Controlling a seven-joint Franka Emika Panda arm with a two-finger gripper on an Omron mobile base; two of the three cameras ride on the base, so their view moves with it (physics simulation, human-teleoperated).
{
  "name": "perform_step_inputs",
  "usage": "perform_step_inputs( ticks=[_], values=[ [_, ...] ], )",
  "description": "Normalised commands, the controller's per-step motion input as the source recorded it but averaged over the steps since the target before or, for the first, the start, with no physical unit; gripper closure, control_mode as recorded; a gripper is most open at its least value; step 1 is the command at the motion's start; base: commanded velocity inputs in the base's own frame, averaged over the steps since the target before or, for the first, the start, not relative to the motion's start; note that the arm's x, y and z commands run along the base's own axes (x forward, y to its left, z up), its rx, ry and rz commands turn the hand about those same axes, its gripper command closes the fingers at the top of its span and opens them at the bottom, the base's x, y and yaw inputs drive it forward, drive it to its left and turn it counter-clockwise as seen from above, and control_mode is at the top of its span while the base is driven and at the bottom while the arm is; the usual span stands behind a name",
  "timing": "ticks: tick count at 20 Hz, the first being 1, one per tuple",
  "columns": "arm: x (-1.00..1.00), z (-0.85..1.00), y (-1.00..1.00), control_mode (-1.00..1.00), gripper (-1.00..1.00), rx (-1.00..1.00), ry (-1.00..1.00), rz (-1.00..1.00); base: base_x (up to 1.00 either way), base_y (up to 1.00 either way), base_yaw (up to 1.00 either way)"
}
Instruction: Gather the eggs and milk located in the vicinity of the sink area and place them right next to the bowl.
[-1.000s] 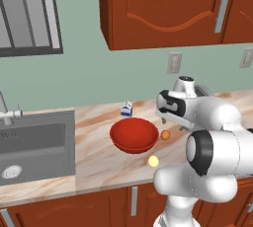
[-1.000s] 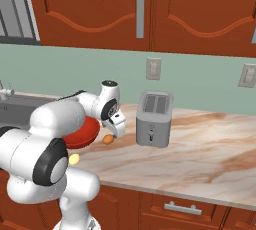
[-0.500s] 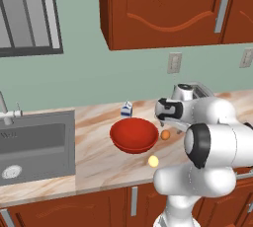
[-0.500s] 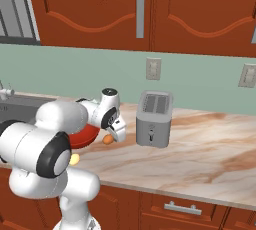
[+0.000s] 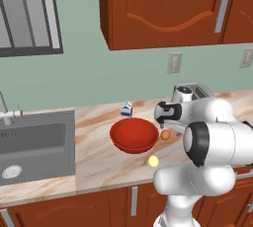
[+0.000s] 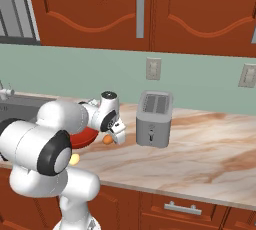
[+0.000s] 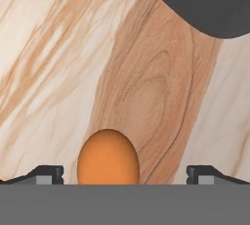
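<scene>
Marbled tan surface runs under red-brown cabinets and a pale green wall, and we sweep across it from the left. First up, the sink, a grey basin set into the surface with its faucet at the far left edge. Moving right, the milk stands upright near the wall, at about 12 o'clock from the bowl and close behind its rim. That glossy red bowl sits mid-surface. The pale yellow egg lies near the front edge, around 5 o'clock from the bowl, a little apart from it. The orange-brown egg rests at the bowl's 3 o'clock, just beside the rim.

Right over that egg hangs the gripper, the white arm folded low across the surface. From the right base view the gripper sits just above the orange-brown egg. In the hand view the orange-brown egg lies on the wood-grained marble between the two dark tips, jaws spread wide apart, neither touching it. Further right stands the grey toaster, well clear of the egg.
</scene>
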Motion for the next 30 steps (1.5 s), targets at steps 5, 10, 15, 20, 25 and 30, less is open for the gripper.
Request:
perform_step_inputs(
  ticks=[5,10,15,20,25,30],
  values=[
    [0.01,-0.07,0.00,-1.00,-1.00,0.00,0.00,-0.02,0.00,0.00,0.00],
    [0.11,-0.07,0.02,-1.00,-1.00,0.00,0.00,-0.03,0.00,0.00,0.00],
    [0.04,-0.05,0.04,-1.00,-1.00,0.00,0.00,-0.02,0.00,0.00,0.00],
    [0.00,-0.09,0.00,-1.00,-1.00,0.00,0.00,-0.02,0.00,0.00,0.00],
    [0.00,-0.07,0.01,-1.00,-1.00,0.00,0.00,-0.03,0.00,0.00,0.00],
    [0.00,-0.11,0.06,-1.00,-1.00,0.00,0.00,-0.02,0.00,0.00,0.00]
  ],
)
